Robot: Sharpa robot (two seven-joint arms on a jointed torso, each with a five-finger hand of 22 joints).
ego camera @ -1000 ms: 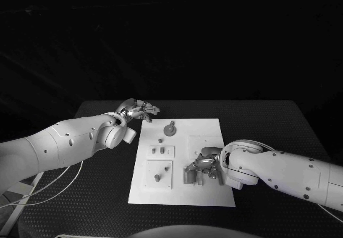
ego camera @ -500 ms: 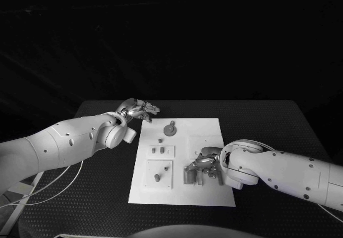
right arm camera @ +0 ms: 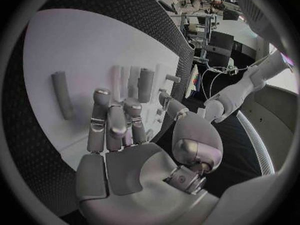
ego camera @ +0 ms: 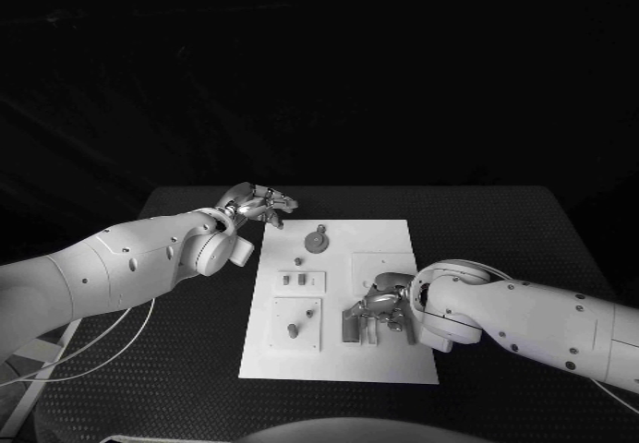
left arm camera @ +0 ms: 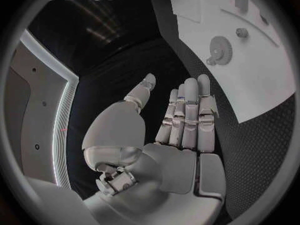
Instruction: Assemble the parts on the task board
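Note:
The white task board (ego camera: 400, 238) lies in the middle of the black table. A grey gear (ego camera: 317, 243) and a small peg (ego camera: 321, 228) sit near its far end, also seen as gear (left arm camera: 220, 47) and peg (left arm camera: 242, 32). Small grey pieces (ego camera: 295, 278) stand mid-board, two more (ego camera: 293, 329) nearer me. My left hand (ego camera: 259, 203) hovers off the board's far left corner, its fingers (left arm camera: 187, 115) stretched and empty. My right hand (ego camera: 382, 306) hangs over the board's near right part, fingers (right arm camera: 112, 120) apart, holding nothing, above a grey piece and a pale one lying flat. A grey cylinder (right arm camera: 61, 95) lies beside them.
The black table (ego camera: 506, 240) extends on both sides of the board and beyond its far end. A cable (ego camera: 93, 346) hangs under my left arm at the table's left edge.

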